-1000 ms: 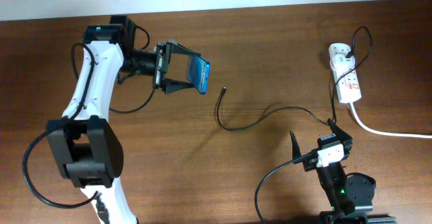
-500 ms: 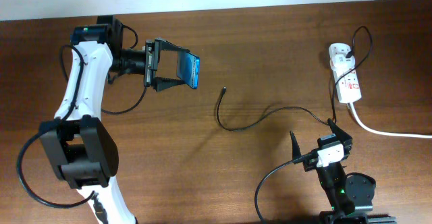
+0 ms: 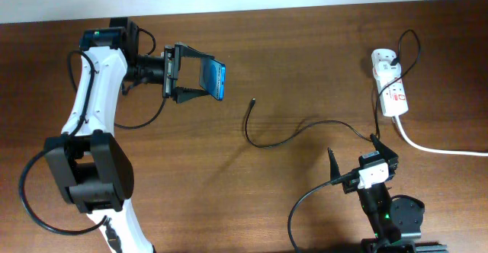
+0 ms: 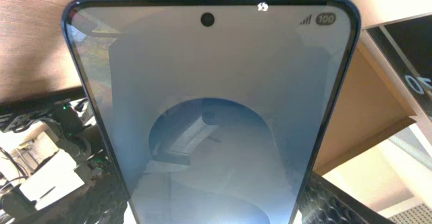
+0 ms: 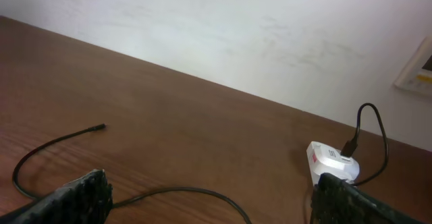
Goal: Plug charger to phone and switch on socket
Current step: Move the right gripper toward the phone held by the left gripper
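One slim glossy phone point(image 3: 216, 81) clamped in left pincer point(image 3: 207, 76) | right pincer point(image 3: 352, 149) wide

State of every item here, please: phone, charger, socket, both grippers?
phone: screen lit, nothing plugged into it.
charger: one end at the socket, plug tip lying loose on the table.
socket: switch position too small to tell.
left gripper: jaws shut on the phone.
right gripper: jaws open, empty.

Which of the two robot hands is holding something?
The left hand, upper left in the overhead view, grips the blue phone. The right hand, near the bottom edge, is open and empty.
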`<action>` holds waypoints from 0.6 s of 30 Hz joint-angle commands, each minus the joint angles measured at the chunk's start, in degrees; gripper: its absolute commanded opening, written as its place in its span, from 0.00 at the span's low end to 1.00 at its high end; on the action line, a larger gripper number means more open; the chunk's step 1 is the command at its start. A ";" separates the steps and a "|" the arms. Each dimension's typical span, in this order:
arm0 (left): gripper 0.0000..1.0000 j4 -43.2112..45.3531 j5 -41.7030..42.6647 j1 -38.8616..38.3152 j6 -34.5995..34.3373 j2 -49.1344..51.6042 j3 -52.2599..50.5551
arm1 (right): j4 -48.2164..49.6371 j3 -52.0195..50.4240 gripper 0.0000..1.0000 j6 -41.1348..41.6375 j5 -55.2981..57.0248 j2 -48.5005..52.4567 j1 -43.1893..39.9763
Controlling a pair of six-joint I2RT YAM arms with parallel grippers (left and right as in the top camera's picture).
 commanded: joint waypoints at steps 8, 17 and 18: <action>0.00 -0.04 1.44 0.17 -0.74 -1.51 0.90 | -0.33 -0.50 0.99 0.22 0.04 -0.44 0.31; 0.00 -0.07 1.46 0.17 -0.74 -1.53 0.90 | -0.20 -0.50 0.99 1.84 -0.59 -0.44 0.31; 0.00 -0.04 1.49 0.17 -0.72 -1.51 0.90 | -0.20 -0.50 0.99 3.13 -0.59 -0.44 0.31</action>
